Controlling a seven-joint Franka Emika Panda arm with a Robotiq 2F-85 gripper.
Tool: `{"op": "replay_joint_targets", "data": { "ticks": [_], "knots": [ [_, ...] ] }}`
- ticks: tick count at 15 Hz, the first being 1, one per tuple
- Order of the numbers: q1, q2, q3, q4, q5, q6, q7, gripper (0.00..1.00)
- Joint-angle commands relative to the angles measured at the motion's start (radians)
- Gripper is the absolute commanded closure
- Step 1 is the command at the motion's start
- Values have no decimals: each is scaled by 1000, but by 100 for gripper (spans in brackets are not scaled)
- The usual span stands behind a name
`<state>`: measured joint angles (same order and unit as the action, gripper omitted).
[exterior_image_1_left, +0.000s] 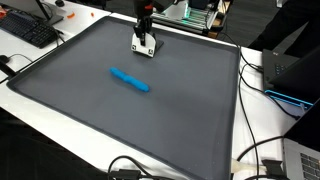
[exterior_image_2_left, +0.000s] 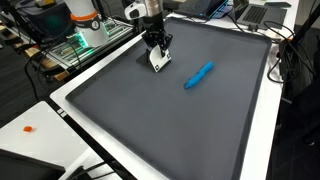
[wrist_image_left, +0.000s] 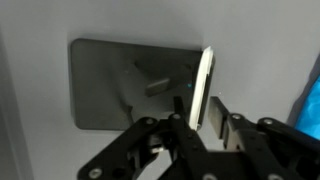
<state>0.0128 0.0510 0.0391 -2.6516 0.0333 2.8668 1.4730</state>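
White table (exterior_image_1_left: 247, 110): carries all items below; its pale border shows around the mat in both exterior views. Dark grey mat (exterior_image_1_left: 150, 125): large, rectangular, raised rim, covers most of the table top. Robot arm (exterior_image_2_left: 150, 14): reaches down over the far part of the mat, near its edge. Black keyboard (exterior_image_1_left: 30, 30): on the table off one corner of the mat, well apart from the arm. Gripper (exterior_image_1_left: 145, 40): black, pointing down, low over the mat; in the wrist view the gripper (wrist_image_left: 200, 125) has its two fingers standing on either side of the white piece with the jaws partly drawn in. The pads do not yet press on the piece, and so it is not clamped. Blue oblong object (exterior_image_1_left: 130, 80): lies flat near the middle of the mat, slanted, well apart from the gripper. White flat piece (exterior_image_2_left: 157, 62): small, directly under the fingertips at the far side of the mat; in the wrist view the white flat piece (wrist_image_left: 206, 85) shows edge-on as a thin upright strip between the fingers, with a darker grey rectangular patch beside it.
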Motion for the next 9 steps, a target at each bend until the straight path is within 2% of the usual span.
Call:
{"op": "replay_joint_targets", "data": {
  "ticks": [1, 2, 9],
  "knots": [
    [21, 20, -20, 2, -13, 27, 35, 97],
    [22, 23, -23, 3, -17, 30, 47, 100],
    [24, 14, -29, 11, 1, 29, 81, 99]
  ]
}}
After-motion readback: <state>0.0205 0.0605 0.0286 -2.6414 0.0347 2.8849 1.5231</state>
